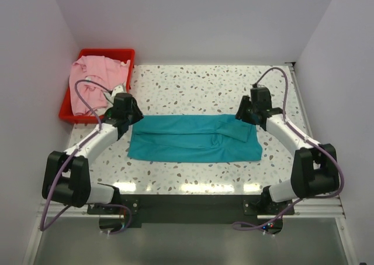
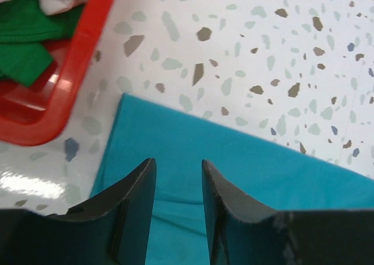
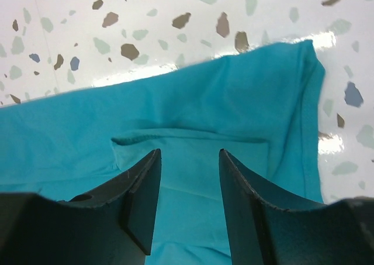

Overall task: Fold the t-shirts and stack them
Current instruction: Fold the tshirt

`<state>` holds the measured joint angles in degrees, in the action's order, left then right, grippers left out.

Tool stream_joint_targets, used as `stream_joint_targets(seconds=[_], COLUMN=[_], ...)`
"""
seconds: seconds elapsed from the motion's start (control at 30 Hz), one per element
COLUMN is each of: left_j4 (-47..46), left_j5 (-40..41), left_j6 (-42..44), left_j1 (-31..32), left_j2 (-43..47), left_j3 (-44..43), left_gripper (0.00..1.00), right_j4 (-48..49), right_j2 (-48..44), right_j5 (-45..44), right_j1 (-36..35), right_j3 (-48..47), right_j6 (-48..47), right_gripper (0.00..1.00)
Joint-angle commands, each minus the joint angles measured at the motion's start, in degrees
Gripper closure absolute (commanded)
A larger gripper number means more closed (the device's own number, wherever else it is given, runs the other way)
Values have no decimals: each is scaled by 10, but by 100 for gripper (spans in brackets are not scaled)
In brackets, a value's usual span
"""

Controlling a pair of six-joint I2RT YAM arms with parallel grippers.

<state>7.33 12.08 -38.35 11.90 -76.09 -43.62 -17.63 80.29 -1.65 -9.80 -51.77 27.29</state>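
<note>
A red rectangular plastic bin [image 1: 111, 51] sits in the upper left of the overhead view, at the far-left corner of the white speckled terrazzo table [image 1: 193, 83].

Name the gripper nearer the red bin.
Left. The left gripper hovers beside the red bin, over the left end of the teal shirt; the right gripper is over its right end.

Left end effector [image 2: 177, 163], right end effector [image 3: 190, 154]: jaws parted.
</note>
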Motion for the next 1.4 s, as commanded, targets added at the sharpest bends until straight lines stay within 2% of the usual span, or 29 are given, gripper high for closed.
stream_joint_targets(seconds=[0.0, 0.13, 0.17, 0.3, 0.47, 0.73, 1.07, 1.37], left_j4=[-32, -65, -95, -122, -146, -174, -174, -203], left_j5=[-30, -81, -94, -142, -165, -214, -216, -232], left_j6=[7, 28, 34, 52, 73, 80, 74, 71], left_j1=[29, 94, 115, 173, 246, 302, 327, 336], left_j2=[-47, -105, -119, -212, -309, -440, -480, -470], left_j3=[-49, -102, -113, -180, -290, -409, -423, -396], left_gripper=[59, 54, 53, 49, 45, 44, 46, 58], right_j4=[-10, -29, -31, -37, -16, -4, 13, 23], right_j2=[46, 65, 68, 65, 55, 49, 36, 32], right_j5=[-57, -127, -136, -166, -141, -116, -78, -71], right_j1=[-26, -33, -32, -31, -29, -5, 26, 32], right_j3=[-62, -81, -80, -60, -19, 11, 30, 44], right_j6=[-14, -6, -4, 7, 26, 39, 34, 36], right_gripper=[53, 53, 53, 55, 58, 59, 59, 60])
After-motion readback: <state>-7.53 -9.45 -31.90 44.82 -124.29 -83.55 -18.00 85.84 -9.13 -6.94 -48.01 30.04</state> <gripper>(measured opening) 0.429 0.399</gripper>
